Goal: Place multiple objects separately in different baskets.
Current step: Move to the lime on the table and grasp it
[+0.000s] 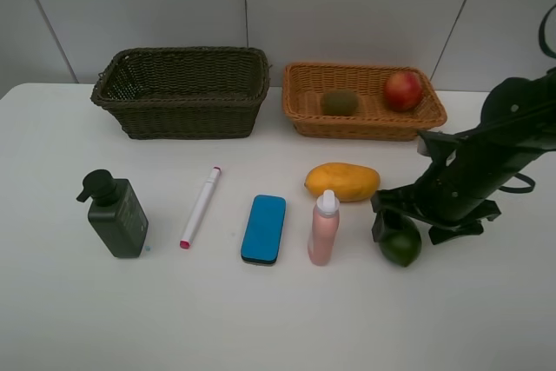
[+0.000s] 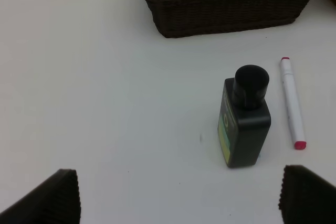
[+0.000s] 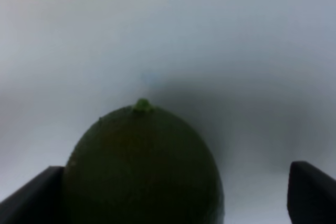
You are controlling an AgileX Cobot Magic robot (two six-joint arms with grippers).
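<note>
Though held wide open, closed on nothing at the near side: left gripper [image 2: 178, 198] above bare table [image 2: 105, 103], out of the high view. Just beyond, a front row on the white top, left to right: pump bottle [image 1: 117, 215] upright, dark green with a black pump head; marker [image 1: 201, 207] flat beside it, white, pink at both ends, apart from the pump bottle; eraser [image 1: 264, 228] flat, blue, between marker and spray [image 1: 323, 230]; spray upright, pink with a white cap. Further right, avocado [image 1: 400, 246] on the table between the fingers of the right gripper [image 3: 170, 195], likewise spread wide, down at table level, grasping nothing yet; fruit hard against one finger [image 3: 31, 198], well clear of the other. Black arm [image 1: 486, 154] slanting in from the right edge. Behind the spray and very close to it, mango [image 1: 342, 182] on its side, yellow, near the avocado but apart. At the back by the wall, two baskets side by side with a small gap between: dark basket [image 1: 182, 115] on the left, deeper; tan basket [image 1: 365, 128] on the right, shallower, with kiwi [image 1: 339, 102] near its middle and pomegranate [image 1: 403, 90] toward its right end, apart from each other.
</note>
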